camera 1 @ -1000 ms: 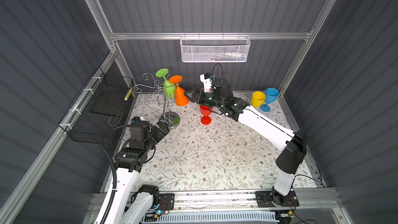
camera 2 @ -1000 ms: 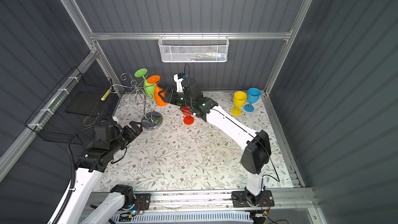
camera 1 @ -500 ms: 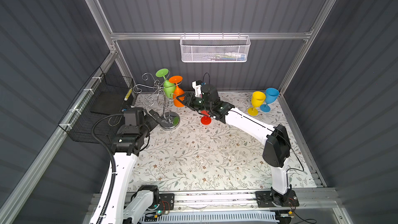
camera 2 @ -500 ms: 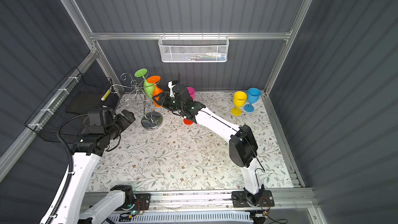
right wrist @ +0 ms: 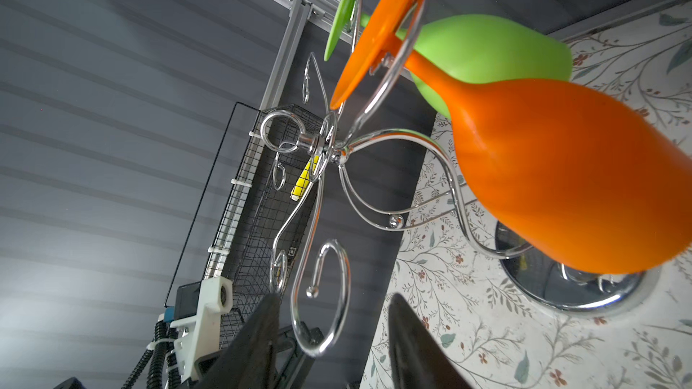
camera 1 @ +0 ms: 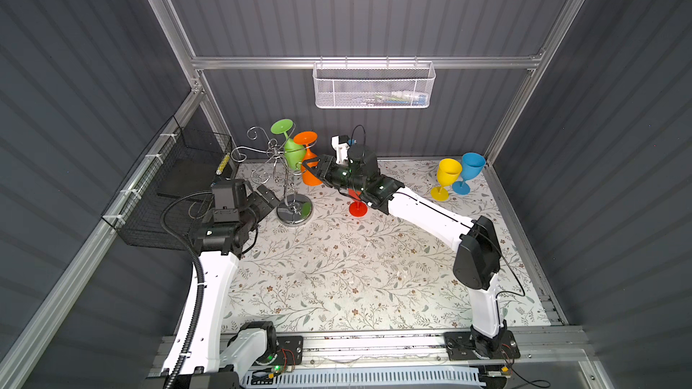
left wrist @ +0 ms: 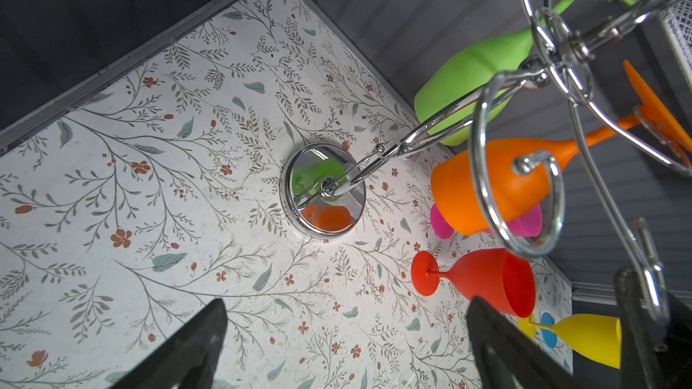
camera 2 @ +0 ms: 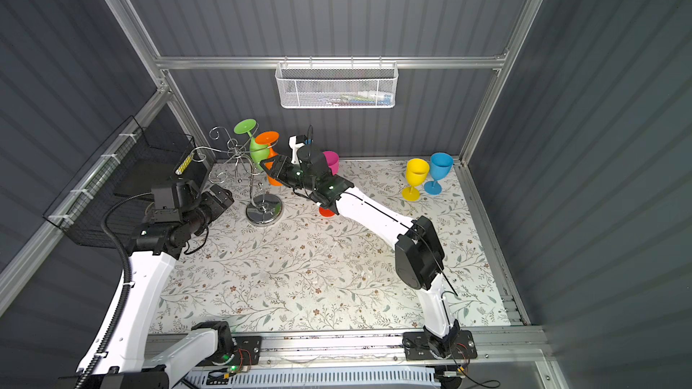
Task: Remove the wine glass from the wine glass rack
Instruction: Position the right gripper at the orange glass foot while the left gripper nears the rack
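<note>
The chrome wine glass rack stands at the back left of the floral mat. Two wine glasses hang upside down from its curled arms: a green one and an orange one. My right gripper reaches across to the orange bowl. Its jaws are open, with an empty rack curl between them, and the bowl lies just beyond the tips. My left gripper hovers high beside the rack's base, wide open over bare mat.
A red glass stands under my right forearm, with a pink one behind it. Yellow and blue glasses stand at the back right. A white mesh basket hangs on the back wall and a black wire basket on the left wall.
My right gripper has moved left from above the red glass to the orange glass, its jaws narrowing. My left gripper has risen slightly beside the rack's base.
</note>
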### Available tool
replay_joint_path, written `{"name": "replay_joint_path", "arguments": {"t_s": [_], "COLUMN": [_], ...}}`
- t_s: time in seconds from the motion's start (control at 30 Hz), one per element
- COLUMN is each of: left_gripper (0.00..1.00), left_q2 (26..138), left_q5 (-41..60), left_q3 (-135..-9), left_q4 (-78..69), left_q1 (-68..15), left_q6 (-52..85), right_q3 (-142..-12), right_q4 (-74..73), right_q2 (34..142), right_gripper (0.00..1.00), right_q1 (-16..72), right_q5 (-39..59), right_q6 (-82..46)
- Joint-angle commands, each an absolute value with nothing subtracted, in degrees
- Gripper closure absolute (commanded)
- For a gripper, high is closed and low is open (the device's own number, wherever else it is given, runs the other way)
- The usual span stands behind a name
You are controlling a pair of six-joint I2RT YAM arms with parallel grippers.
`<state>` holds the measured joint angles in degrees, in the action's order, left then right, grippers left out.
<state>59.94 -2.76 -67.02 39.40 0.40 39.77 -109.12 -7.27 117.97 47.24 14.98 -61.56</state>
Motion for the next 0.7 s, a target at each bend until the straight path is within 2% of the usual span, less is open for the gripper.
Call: {"name": "replay_joint_path", "arguments": {"t_s": [0.0, 0.37, 0.67], "left_gripper": [0.00, 0.00, 0.00], "left_q2": [60.45, 63.42, 65.89], "left_q5": [-1.17, 1.71, 4.89], "left_q3": [-69.19, -69.26, -69.98], "left_q4": [38.43, 36.23, 34.19], "left_q1": [1.39, 4.07, 6.89], "left_q6": [38.22, 38.59, 38.79], "right_q3": [-111.58, -108.61, -107.31], "right_q4": [-8.24, -20.14, -24.52], "right_q2": [119.78, 121.77, 121.77], "right_gripper": [0.54, 0.69, 0.86], "right_q1": [47.72, 47.82, 48.64], "right_q5": [13.99, 11.72, 9.18], "right_q6": [-62.31, -67.83, -68.91]}}
